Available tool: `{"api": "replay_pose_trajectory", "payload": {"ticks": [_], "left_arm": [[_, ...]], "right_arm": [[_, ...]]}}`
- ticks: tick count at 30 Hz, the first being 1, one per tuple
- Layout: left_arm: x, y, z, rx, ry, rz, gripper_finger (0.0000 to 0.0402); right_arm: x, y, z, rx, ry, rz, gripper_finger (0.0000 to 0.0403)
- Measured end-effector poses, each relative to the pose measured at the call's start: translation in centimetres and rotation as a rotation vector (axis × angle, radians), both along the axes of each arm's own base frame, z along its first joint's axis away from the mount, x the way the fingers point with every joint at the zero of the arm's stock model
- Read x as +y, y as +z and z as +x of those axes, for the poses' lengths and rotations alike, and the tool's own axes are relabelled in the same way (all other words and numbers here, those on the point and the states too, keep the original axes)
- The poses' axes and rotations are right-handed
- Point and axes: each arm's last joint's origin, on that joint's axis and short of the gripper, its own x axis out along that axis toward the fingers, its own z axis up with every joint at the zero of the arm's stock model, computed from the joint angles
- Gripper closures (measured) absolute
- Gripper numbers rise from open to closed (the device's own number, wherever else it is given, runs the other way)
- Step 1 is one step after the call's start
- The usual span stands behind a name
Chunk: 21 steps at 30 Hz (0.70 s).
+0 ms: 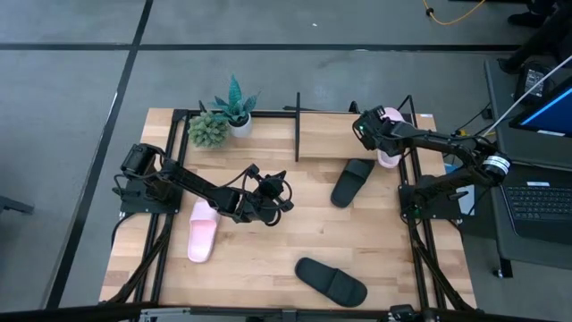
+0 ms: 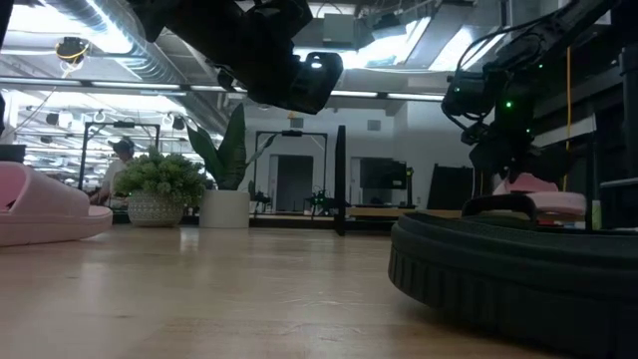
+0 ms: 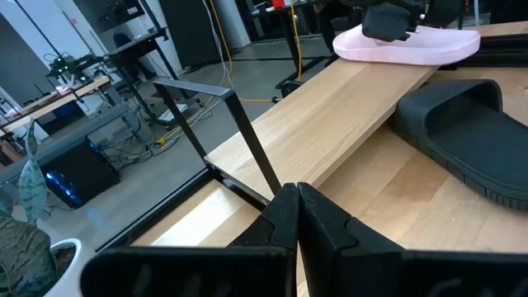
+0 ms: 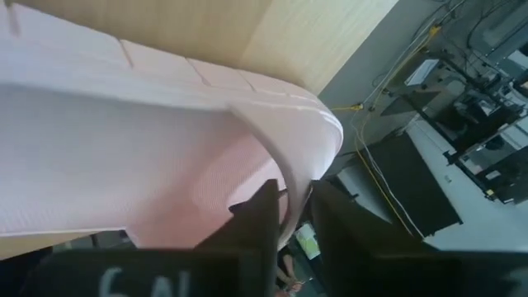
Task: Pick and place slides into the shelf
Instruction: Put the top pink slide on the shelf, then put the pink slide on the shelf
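Note:
The shelf [image 1: 331, 134], black rods with a light wood board, stands along the table's far edge. One pink slide [image 3: 408, 45] lies sole-down on the board's right end. My right gripper [image 4: 290, 216] is over it, slightly open, with the strap's edge between its fingers. A second pink slide [image 1: 203, 230] lies on the table at the left. One black slide [image 1: 351, 182] lies just before the shelf, and another [image 1: 331, 280] near the front edge. My left gripper [image 1: 284, 199] hovers shut and empty over the table's middle. My right gripper comes slanting down from above at the pink slide's strap, whose thin front edge [image 4: 289, 186] stands between the two fingers. A gap shows on one side of the edge. Whether the other finger touches it I cannot tell. The slide rests on the shelf board.
Two potted plants [image 1: 234, 107] [image 1: 207, 130] stand at the shelf's left end. An upright black frame stands at the shelf board's left end. Black arm frames run along both table sides. A laptop [image 1: 541, 192] sits beyond the right edge.

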Motion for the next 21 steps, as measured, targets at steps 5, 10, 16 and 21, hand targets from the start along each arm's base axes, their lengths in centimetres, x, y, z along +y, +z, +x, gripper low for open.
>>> {"api": "replay_pose_trajectory", "payload": {"ticks": [5, 10, 16, 21], "left_arm": [[0.0, 0.0, 0.0, 0.0, 0.0, 0.0, 0.0402], [0.0, 0.0, 0.0, 0.0, 0.0, 0.0, 0.0402], [-0.01, -0.01, -0.01, 0.0, -0.001, 0.0, 0.0401], [0.0, 0.0, 0.0, 0.0, 0.0, 0.0, 0.0402]], "right_arm": [[-0.03, 0.01, 0.07, -0.018, 0.001, 0.003, 0.0301], [-0.03, -0.01, 0.09, -0.027, 0.0, 0.005, 0.0286], [-0.19, 0.1, 0.25, -0.074, -0.027, -0.031, 0.0264], [-0.15, 0.19, 0.26, -0.054, -0.041, -0.064, 0.0247]]}}
